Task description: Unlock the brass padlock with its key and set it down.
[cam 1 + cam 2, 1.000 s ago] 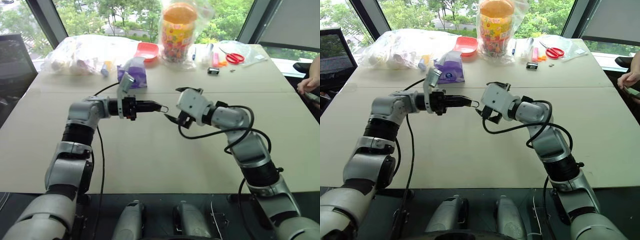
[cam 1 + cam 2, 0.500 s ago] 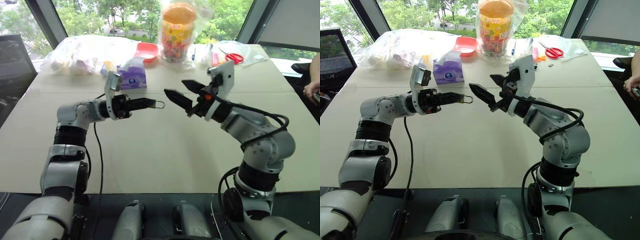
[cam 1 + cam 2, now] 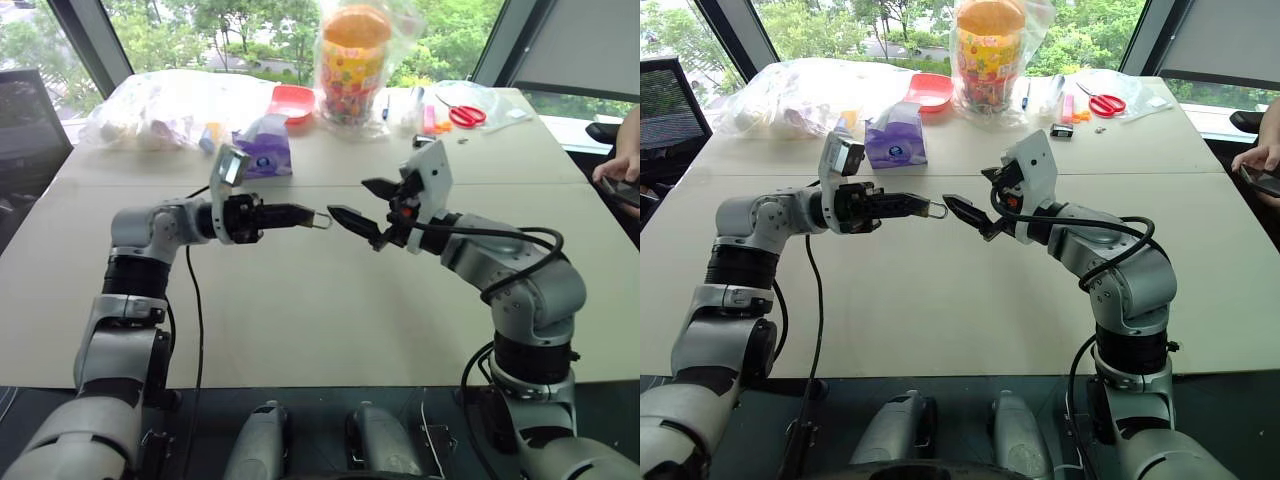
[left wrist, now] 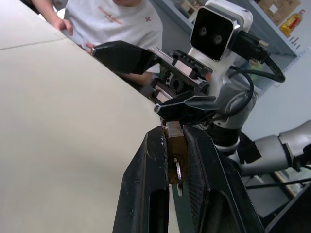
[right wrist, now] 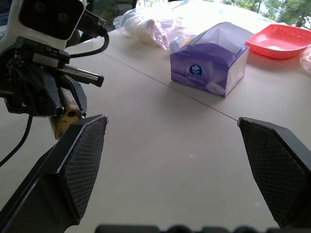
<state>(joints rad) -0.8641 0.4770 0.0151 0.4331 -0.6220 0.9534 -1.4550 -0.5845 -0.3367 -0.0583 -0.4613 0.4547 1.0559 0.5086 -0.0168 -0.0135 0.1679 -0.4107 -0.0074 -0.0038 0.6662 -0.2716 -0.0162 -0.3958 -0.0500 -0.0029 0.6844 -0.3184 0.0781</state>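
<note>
- The small brass padlock (image 4: 173, 145), yellow-gold with a thin silvery shackle, is the landmark here: it hangs in the air above the wide beige table (image 3: 300, 320), held up between the two arms, where both can work on it.
- The left gripper (image 3: 300, 214) is closed tight on the padlock's body, its two black fingers (image 4: 146, 184) pinching the flat sides; the shackle loop pokes out past the fingertips toward the other arm.
- In the left wrist view the tiny silvery key (image 4: 178, 175) hangs from the padlock's underside, between the fingers. It looks seated in the keyhole, though how far it goes in is not clear.
- Just beyond the padlock's shackle end, the right gripper (image 3: 372, 205) stands with its jaws spread wide and holds nothing. One fingertip is close to the shackle without touching it.
- My reading: the left arm steadies the lock so the free right gripper can take the shackle or key. Both are very small for those pads, so a slip is likely.
- Farther back from the padlock sits a purple tissue box (image 3: 265, 145), then a flat red tray (image 3: 293, 101).
- Farthest off are a bagged orange-lidded jar (image 3: 352, 62) and red-handled scissors (image 3: 466, 114).
</note>
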